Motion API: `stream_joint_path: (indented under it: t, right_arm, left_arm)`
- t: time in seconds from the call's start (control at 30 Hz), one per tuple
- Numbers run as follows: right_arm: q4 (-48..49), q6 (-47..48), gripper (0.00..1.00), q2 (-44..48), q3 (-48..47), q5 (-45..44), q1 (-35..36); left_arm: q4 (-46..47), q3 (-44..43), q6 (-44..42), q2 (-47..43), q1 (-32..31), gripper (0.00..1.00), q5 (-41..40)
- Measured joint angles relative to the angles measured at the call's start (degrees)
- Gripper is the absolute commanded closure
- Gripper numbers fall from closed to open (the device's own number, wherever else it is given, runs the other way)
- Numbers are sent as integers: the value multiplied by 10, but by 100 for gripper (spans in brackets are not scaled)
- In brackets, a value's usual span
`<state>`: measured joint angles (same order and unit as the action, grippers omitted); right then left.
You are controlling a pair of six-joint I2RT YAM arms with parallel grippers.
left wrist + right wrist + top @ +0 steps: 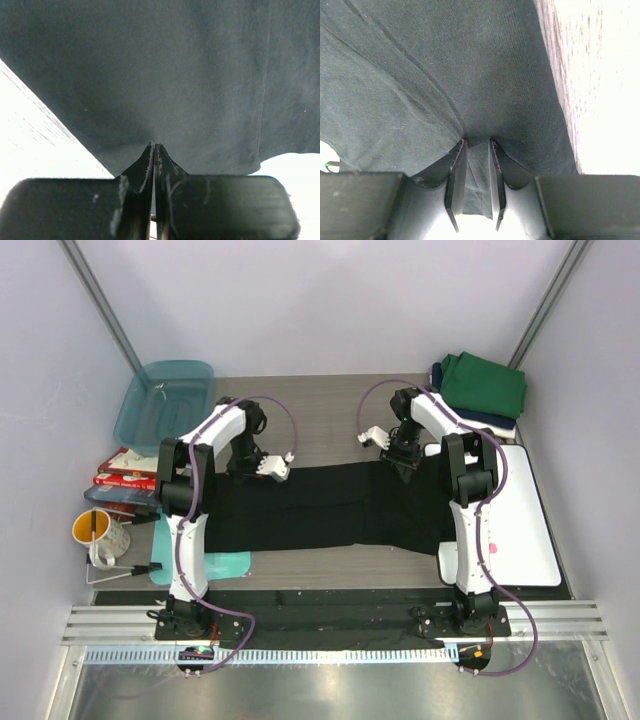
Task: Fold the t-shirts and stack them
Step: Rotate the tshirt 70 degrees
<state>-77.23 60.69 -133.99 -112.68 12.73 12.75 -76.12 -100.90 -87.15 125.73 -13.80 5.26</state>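
Black t-shirt spread flat across table middle, long axis left to right, between both arms. Left gripper at shirt's far edge, left part. In left wrist view, fingers pressed together, cloth flat beneath them. Right gripper at far edge, right part. In right wrist view, fold of cloth fills narrow gap between its jaws, not clamped. Folded green t-shirt on navy t-shirt, far right corner, well apart from both grippers.

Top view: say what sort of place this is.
Probably a robot test booth: white walls box in a table, a left arm and right arm stand on a metal rail, a black t-shirt spread between them.
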Motion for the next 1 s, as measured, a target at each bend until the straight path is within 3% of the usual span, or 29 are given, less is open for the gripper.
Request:
stream_joint_path:
  t: [0.27,0.6,0.73,1.0]
  right_arm:
    - [-8,-17,73,-14,-16,-6,0]
    - [-50,-78,80,-103,-177,-56,10]
    - [9,-82,80,-125,-229,-100,23]
    - [247,-76,82,-147,-249,-165,39]
  left_arm:
    - [3,19,-1,-1,-2,100,8]
    - [-9,64,-4,-9,-27,100,-25]
    - [-16,64,-3,-8,-45,100,-22]
    - [-24,63,-3,-6,-99,100,-3]
